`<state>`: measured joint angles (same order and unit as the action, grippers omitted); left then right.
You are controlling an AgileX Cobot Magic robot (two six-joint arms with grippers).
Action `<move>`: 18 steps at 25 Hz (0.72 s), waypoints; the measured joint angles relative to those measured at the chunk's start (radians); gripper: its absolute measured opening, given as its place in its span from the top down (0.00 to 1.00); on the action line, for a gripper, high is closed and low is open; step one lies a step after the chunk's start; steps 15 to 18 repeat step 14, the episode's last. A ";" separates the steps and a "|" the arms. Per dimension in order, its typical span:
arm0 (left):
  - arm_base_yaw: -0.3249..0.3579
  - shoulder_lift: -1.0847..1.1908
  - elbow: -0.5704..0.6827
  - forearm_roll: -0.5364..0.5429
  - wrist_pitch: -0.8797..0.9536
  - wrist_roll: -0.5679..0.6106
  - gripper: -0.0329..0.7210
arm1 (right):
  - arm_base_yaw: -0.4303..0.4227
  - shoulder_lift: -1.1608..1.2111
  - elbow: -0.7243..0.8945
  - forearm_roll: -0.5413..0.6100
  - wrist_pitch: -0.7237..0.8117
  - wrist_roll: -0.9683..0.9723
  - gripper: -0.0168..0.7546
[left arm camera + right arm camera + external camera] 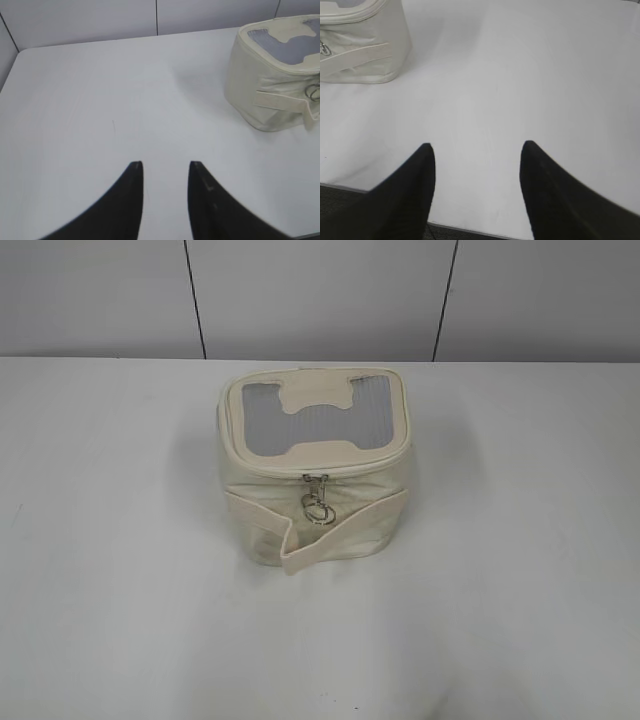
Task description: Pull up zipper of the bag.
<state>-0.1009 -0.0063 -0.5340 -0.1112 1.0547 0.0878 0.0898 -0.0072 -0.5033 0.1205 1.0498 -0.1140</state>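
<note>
A cream box-shaped bag (pixel 315 475) with a grey mesh window in its lid stands in the middle of the white table. Its metal zipper pull with rings (pixel 317 504) hangs at the front, below the lid seam. A cream strap (pixel 340 530) runs across the front. The bag also shows at the right of the left wrist view (pixel 272 82) and at the top left of the right wrist view (pixel 360 45). My left gripper (pixel 165 165) is open and empty, well left of the bag. My right gripper (pixel 477 147) is open and empty, well right of the bag. Neither arm shows in the exterior view.
The white table (pixel 120 570) reaches to a grey panelled wall (pixel 320 295) behind. Its near edge shows at the bottom of the right wrist view (pixel 470 231).
</note>
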 joint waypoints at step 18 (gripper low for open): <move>0.000 0.000 0.000 -0.001 0.000 0.000 0.64 | -0.001 0.000 0.000 0.000 0.000 0.000 0.42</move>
